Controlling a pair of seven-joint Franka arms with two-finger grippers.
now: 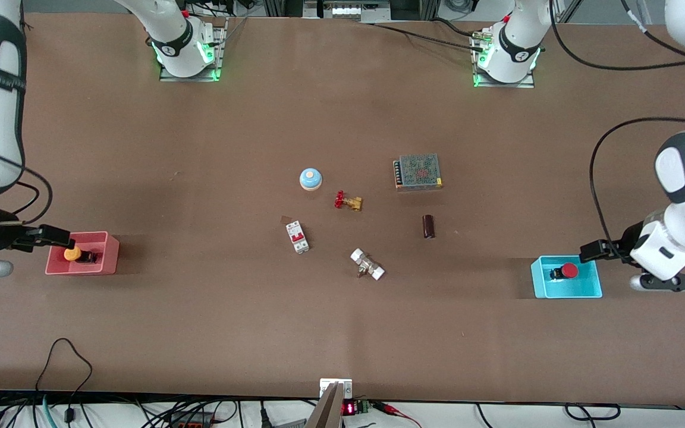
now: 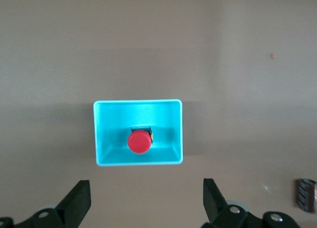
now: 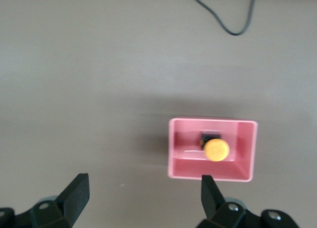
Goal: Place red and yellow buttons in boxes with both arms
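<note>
- The red button (image 1: 568,270) lay inside the cyan box (image 1: 592,290), at the left arm's end of the table; the left gripper (image 1: 586,251) hung spread and empty above the box's rim.
- The yellow button (image 1: 74,254) sat in the pink box (image 1: 110,252), with the right gripper (image 1: 63,239) released over it.
- Both placements looked done; each arm would do well to rise straight up, fingers wide, clear of the box walls.

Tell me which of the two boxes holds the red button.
The cyan box, at the left arm's end of the table, holds the red button; the pink box holds the yellow button.
</note>
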